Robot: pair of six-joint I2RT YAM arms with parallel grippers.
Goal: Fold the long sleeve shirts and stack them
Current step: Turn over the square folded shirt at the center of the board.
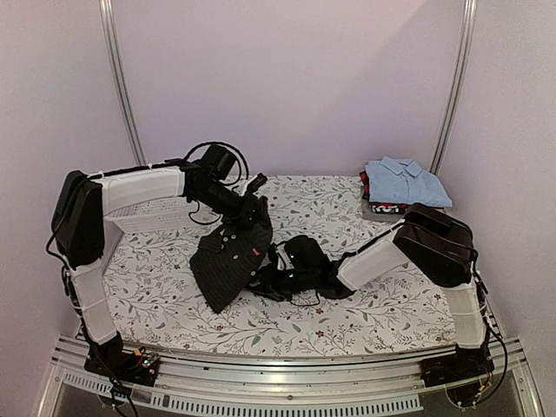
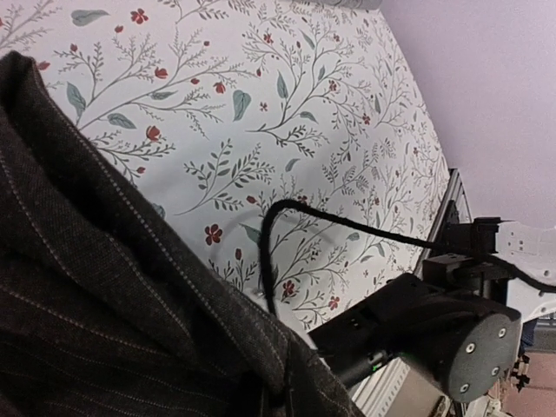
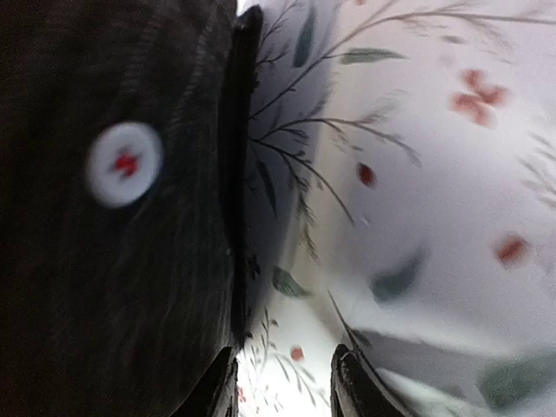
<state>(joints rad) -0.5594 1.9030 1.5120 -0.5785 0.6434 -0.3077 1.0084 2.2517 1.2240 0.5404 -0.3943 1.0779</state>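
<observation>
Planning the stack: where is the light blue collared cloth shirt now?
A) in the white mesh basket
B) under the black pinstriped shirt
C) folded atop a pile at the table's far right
C: the light blue collared cloth shirt lies folded on the pile of folded clothes at the far right, apart from the black pinstriped button-up shirt.

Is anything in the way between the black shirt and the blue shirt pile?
Nothing visible lies on the flowery cloth between the black shirt and the blue shirt pile. Only the right arm's elbow sits close beside that pile.
</observation>
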